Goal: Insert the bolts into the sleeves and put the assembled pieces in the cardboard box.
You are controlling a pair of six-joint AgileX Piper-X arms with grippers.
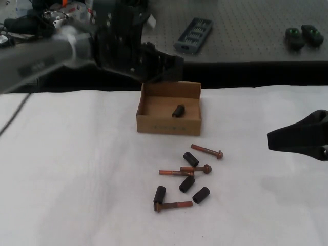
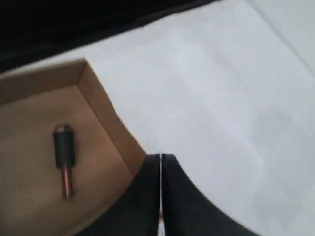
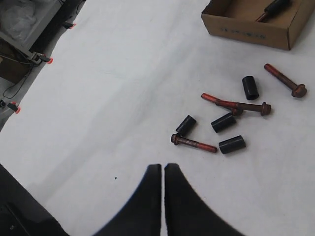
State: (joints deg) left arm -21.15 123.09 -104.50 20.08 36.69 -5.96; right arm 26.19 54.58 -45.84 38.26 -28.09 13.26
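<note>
High view: cardboard box (image 1: 169, 115) sits on the white cloth (image 1: 77, 169) that covers the worktop. One assembled piece (image 1: 178, 110) lies inside on the box floor, a sleeve with the bolt shank sticking out of it.

Loose stock on the cloth at 6 o'clock from the box: four bolts (image 1: 207, 150) and four sleeves (image 1: 191, 159), scattered, and two of the bolts are crossed.

Left hand (image 2: 161, 160): fingers clenched together, grasping nothing, well above the back edge of the box.

Right hand (image 3: 163, 169): fingers pressed together, nothing held, above bare cloth, well apart from the loose parts, at 3 o'clock from them.
</note>
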